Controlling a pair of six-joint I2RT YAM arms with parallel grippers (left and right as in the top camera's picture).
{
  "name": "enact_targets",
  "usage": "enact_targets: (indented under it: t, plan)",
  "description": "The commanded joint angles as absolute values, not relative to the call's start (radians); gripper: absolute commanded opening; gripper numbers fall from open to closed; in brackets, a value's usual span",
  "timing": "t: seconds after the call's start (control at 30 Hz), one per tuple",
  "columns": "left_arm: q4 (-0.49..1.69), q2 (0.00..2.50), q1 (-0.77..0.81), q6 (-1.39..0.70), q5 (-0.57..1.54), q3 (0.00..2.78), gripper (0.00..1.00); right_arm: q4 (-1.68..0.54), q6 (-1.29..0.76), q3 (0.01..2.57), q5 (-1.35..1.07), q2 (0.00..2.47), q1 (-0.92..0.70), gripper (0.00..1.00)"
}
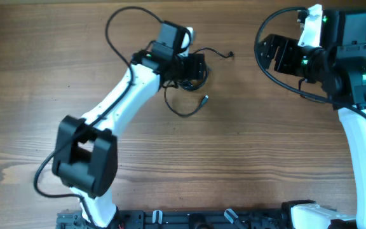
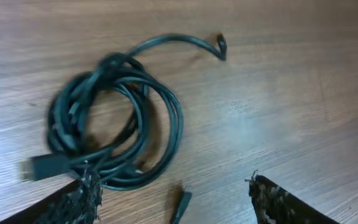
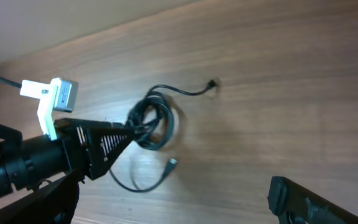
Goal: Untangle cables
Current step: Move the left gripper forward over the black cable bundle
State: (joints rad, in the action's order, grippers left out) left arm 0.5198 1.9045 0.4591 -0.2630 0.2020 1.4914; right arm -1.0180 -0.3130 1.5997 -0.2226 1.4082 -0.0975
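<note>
The cables [image 2: 114, 121] are thin dark cords wound in a loose coil on the wooden table. One free end [image 2: 221, 43] curves away at the top. A flat plug [image 2: 39, 167] lies at the coil's left and a small plug [image 2: 182, 202] lies between my fingers. My left gripper [image 2: 173, 190] is open and empty, well above the coil. From overhead it [image 1: 194, 67] covers most of the bundle, with a loose loop [image 1: 183, 107] trailing below. My right gripper [image 1: 283, 54] is open and empty, well to the right. Its wrist view [image 3: 173, 199] shows the coil [image 3: 154, 118] far off.
The left arm [image 1: 116, 102] stretches diagonally from the front left to the coil. The right arm [image 1: 361, 127] stands along the right edge. A black rail [image 1: 196, 219] runs along the table's front edge. Bare wood lies between the two grippers.
</note>
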Motion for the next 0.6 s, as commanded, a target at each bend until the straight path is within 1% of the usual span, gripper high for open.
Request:
enact_targets:
  t: [0.0,0.07,0.17,0.2,0.23,0.3,0.33,0.4,0.47,0.57]
  plan:
    - [0.500,1.956,0.487,-0.239,0.160,1.507,0.79,-1.023,-0.322,1.621,-0.197,1.417,-0.101,1.00]
    - [0.498,1.985,0.497,-0.213,0.097,1.507,0.77,-1.018,-0.321,1.621,-0.199,1.417,-0.101,1.00]
    - [0.473,2.045,0.517,-0.101,0.095,1.507,0.72,-1.008,-0.322,1.621,-0.199,1.417,-0.101,1.00]
    - [0.459,2.065,0.525,-0.080,0.095,1.507,0.66,-1.008,-0.322,1.621,-0.199,1.417,-0.101,1.00]
    - [0.446,2.081,0.532,-0.076,0.095,1.507,0.64,-1.008,-0.323,1.621,-0.199,1.417,-0.101,1.00]
    - [0.427,2.106,0.535,-0.075,0.088,1.507,0.57,-1.008,-0.322,1.621,-0.199,1.417,-0.101,1.00]
    - [0.421,2.115,0.535,-0.075,0.087,1.507,0.56,-1.008,-0.322,1.621,-0.199,1.417,-0.101,0.99]
    - [0.410,2.142,0.535,-0.075,0.051,1.507,0.54,-1.009,-0.323,1.621,-0.199,1.417,-0.101,1.00]
    - [0.394,2.159,0.535,-0.075,-0.005,1.507,0.56,-1.011,-0.323,1.621,-0.199,1.417,-0.101,1.00]
    - [0.380,2.189,0.535,-0.099,-0.009,1.507,0.56,-1.014,-0.326,1.621,-0.199,1.417,-0.101,1.00]
